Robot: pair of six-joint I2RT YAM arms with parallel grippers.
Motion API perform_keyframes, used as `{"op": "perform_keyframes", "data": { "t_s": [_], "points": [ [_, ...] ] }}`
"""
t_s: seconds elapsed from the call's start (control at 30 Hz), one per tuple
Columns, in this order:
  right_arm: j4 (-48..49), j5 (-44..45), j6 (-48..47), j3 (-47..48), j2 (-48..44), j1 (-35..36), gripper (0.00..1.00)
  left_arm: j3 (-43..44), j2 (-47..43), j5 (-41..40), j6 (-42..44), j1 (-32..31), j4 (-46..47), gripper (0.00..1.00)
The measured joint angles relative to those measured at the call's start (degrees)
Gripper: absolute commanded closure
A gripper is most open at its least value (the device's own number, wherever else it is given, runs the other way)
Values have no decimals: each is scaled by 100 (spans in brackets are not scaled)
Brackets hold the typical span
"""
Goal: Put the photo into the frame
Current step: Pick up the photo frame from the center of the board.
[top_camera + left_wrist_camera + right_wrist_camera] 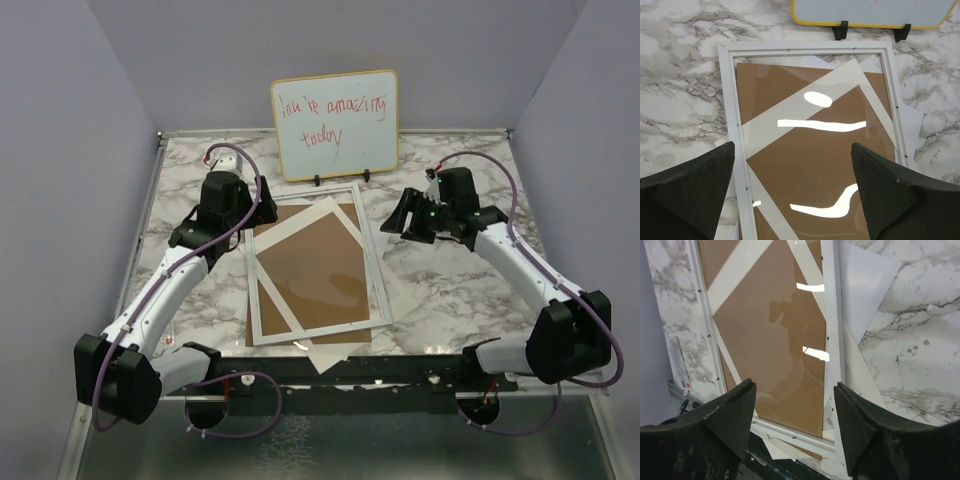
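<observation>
marble table point(450, 290): whiteboard point(335, 122) behind frame point(374, 255), mat point(300, 223) beneath

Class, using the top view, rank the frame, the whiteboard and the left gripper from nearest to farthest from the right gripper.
1. frame: its right rim lies just left of the right gripper.
2. whiteboard: standing at the back of the table, behind the gripper.
3. left gripper: across the frame, at its left side.

Even overhead light, mod. bright, shadows soft. Left wrist view: white glare streaks on the frame point(732, 125) pane — lamp reflections. Whiteboard point(870, 10) edge bows — wide-angle distortion. Top view sl. grainy.
</observation>
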Motion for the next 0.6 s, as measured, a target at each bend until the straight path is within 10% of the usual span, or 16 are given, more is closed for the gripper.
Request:
{"op": "perform_keyframes", "data": {
  "t_s": [0.6],
  "points": [
    [-157, 1742, 20, 326, 2107, 1320, 53, -734, 306, -444, -752, 0, -122, 1]
  ]
}}
